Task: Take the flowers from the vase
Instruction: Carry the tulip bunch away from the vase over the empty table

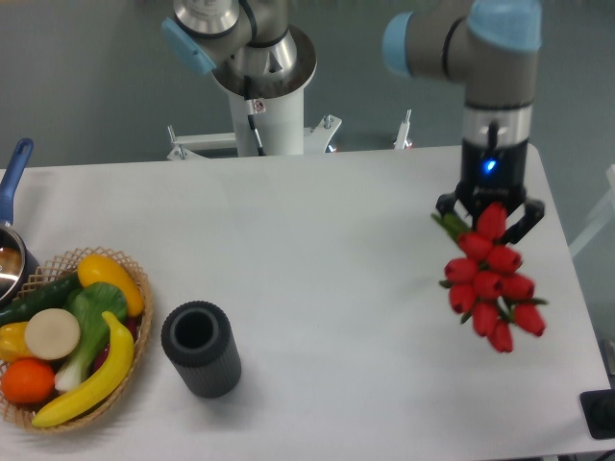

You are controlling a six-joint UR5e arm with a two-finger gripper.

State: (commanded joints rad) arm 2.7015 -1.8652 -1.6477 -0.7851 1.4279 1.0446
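Matt ribbed vase [201, 349], woven wicker basket [135, 279]
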